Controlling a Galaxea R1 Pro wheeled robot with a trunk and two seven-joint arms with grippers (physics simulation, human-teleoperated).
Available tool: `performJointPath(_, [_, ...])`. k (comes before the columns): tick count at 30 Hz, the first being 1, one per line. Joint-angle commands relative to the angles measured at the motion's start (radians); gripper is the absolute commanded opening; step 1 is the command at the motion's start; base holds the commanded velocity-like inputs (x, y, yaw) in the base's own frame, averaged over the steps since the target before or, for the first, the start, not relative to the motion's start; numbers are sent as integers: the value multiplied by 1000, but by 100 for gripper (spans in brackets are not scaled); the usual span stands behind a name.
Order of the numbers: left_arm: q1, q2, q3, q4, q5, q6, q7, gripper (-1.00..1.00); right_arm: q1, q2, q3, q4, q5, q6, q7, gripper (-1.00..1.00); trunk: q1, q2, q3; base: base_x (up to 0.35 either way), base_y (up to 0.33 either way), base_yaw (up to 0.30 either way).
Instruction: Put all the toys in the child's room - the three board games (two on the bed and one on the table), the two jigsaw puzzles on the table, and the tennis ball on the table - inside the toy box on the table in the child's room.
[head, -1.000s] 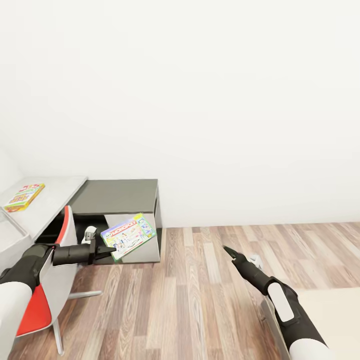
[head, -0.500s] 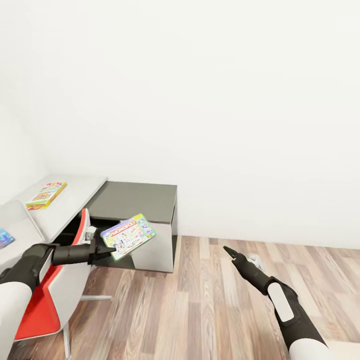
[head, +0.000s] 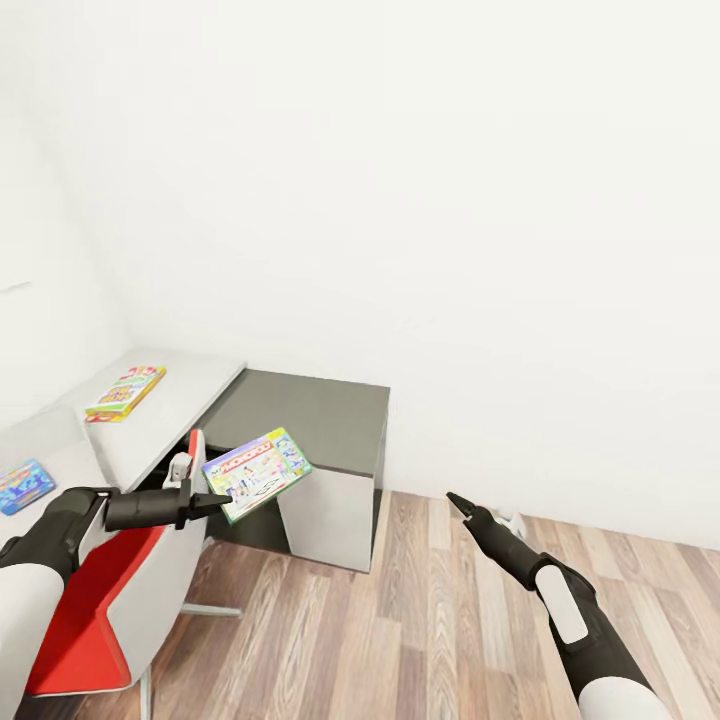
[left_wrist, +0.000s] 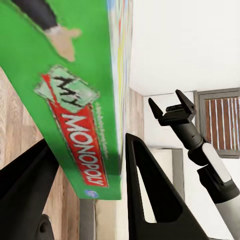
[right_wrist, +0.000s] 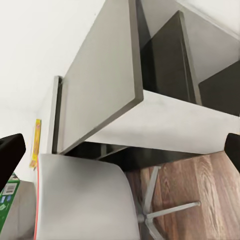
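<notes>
Where white walls meet wood floor, the table — a yellow board game atop.

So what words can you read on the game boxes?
"MONOPOLY": on the green edge of the board game held in the left gripper.
The red band on its lid, seen from the head camera: too blurred to read.
Yellow box on the table: too small to read.
Blue box: too small to read.

Red chair before the table; open floor rightward.
</notes>
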Motion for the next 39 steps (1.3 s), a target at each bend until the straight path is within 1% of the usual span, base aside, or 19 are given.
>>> performJointPath(1, [-1,0,5,-1,-7,11,-8,-100,-1,0,-3,0,-6,8,1,100,1,-2,-2,226,0,6])
performJointPath(9, [-1,0,5,-1,-7,11,-8,-100,-1,1,0,-2,-6,8,0,100,1,-2,-2,62,0,1])
performJointPath(10, [-1,0,5,-1,-7,11,-8,-100,-1,1,8,-2,-5,8,0,100,1,-2,-2,5,0,0])
performJointPath(14, [-1,-1,5,-1,-7,11,-8,-100,-1,0,63,-2,-4,7,-2,100,1,-2,-2,2,0,0])
performJointPath(17, [-1,-1,5,-1,-6,11,-8,-100,-1,0,78,-2,-4,6,-2,100,1,-2,-2,0,0,0])
performJointPath(25, [-1,0,7,-1,-5,11,-9,-100,-1,1,83,0,-4,5,-2,100,1,-2,-1,0,26,46])
performJointPath(33, [-1,5,7,-1,-4,11,-9,-100,-1,1,83,0,-4,6,-2,100,1,-2,-1,33,206,262])
performJointPath(39, [-1,17,7,-1,-2,11,-9,-100,-1,1,83,0,-4,6,-2,100,1,-2,-1,86,33,286])
